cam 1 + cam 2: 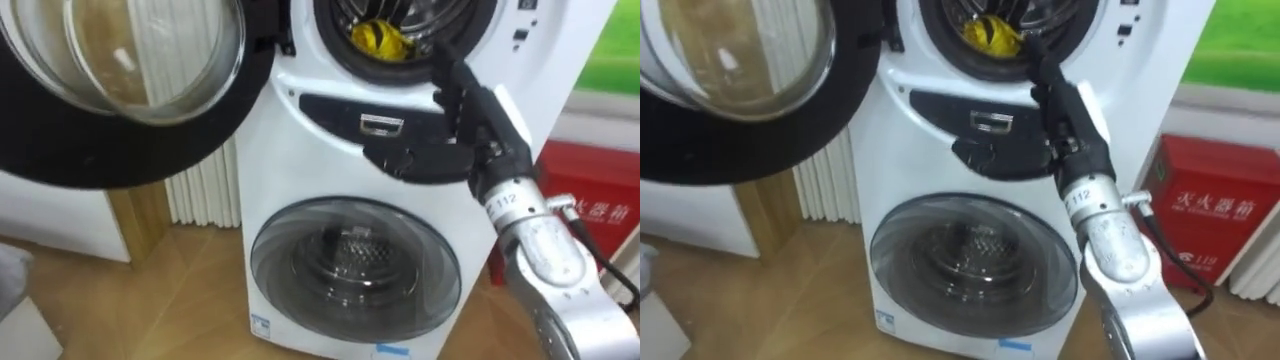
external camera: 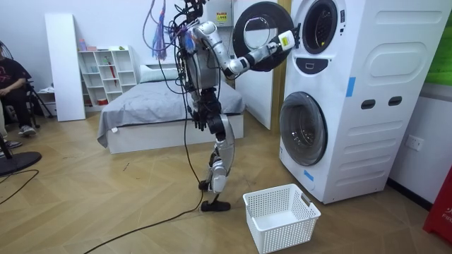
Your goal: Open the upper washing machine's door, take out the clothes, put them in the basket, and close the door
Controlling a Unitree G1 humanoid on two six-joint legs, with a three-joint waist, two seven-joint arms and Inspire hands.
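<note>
We face the stacked washing machine with its upper door swung wide. Our right hand is raised at the lower right rim of the upper drum, fingers straight and holding nothing. 1 yellow garment lies crumpled at the drum's bottom edge. We judge it soft, light and limp, best pinched at a raised fold.

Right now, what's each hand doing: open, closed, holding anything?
Left hand: cannot be told.
Right hand: open, holding nothing, fingers straight by the drum; the cloth lies inside.
</note>
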